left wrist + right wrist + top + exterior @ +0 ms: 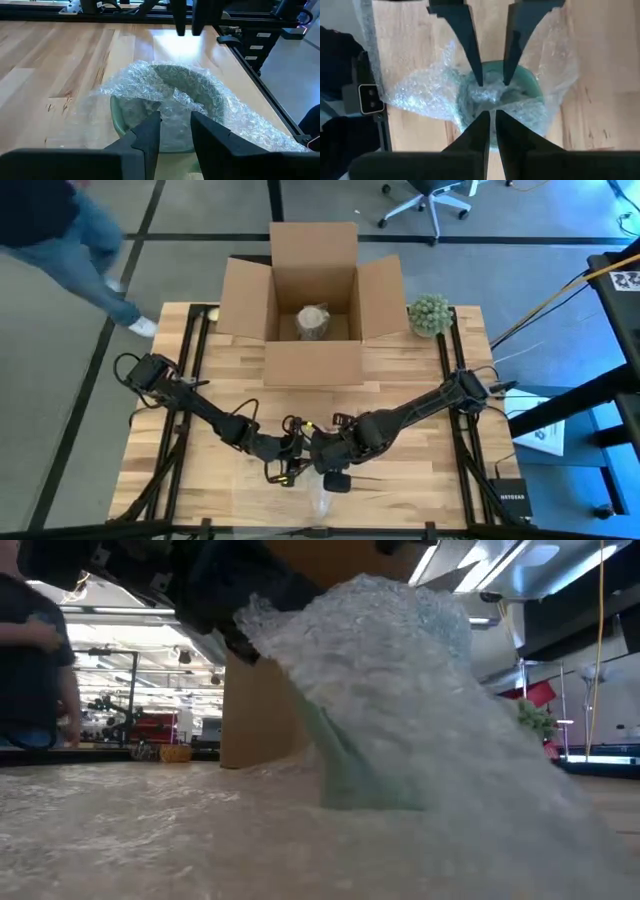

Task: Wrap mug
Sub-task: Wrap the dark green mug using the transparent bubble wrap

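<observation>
Right gripper (pixel 492 117) nearly closed, above the bubble wrap (pixel 425 90) on the green mug (pixel 532 85). Left gripper (pixel 175 122) parted slightly, also above the mug, clear of the rim. Mug at 6 o'clock on the table (pixel 420 480), cardboard box (pixel 312 300) at 12. Mid-fold, seemingly; next, tucking loose wrap inward.

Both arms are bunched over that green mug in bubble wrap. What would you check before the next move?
1. Mug upright on the table: ok.
2. Bubble wrap covering the mug: not ok, green side shows.
3. Right gripper pinching wrap at the mug's mouth: not ok, nearly shut in the air above it.
4. Left gripper gripping wrap: not ok, a gap shows.
5. Cardboard box open: ok, though a wrapped item already sits inside.
6. Person away from the table: ok.
</observation>
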You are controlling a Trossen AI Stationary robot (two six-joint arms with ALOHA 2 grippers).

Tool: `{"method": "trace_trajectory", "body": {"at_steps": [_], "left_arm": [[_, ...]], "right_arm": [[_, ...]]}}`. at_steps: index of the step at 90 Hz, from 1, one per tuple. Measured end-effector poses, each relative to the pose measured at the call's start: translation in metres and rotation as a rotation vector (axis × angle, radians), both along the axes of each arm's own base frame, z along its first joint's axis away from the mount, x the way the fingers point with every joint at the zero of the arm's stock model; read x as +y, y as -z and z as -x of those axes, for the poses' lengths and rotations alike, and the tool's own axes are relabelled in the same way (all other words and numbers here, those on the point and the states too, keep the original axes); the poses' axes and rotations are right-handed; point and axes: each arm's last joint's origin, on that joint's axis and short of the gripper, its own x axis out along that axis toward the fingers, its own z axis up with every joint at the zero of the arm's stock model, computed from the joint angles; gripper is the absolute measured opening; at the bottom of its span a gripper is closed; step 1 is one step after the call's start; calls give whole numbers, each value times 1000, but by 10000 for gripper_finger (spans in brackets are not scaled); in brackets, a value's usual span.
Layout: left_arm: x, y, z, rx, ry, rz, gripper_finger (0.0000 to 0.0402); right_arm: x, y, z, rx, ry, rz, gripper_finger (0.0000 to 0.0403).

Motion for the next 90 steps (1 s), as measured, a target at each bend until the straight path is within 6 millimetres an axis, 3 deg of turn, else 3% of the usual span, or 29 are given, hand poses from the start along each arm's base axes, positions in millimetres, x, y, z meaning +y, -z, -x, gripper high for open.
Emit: {"method": "trace_trajectory", "body": {"at_steps": [27,50,60,74,90], "left_arm": [[0,0,0,0,1,0,94],[0,0,0,-2,2,3,94],[0,-1,-1,-6,2,7,94],[0,0,0,-3,0,2,94],[0,0,0,-1,-1,1,94]], "right_arm": [[16,29,-3,-74,-23,-12,17],[-9,91,-6,-72,72,49,17],[-16,101,-4,-49,79,34,17],[-13,89,-3,-11,57,9,17],[-2,30,-7,-92,20,-16,17]]}}
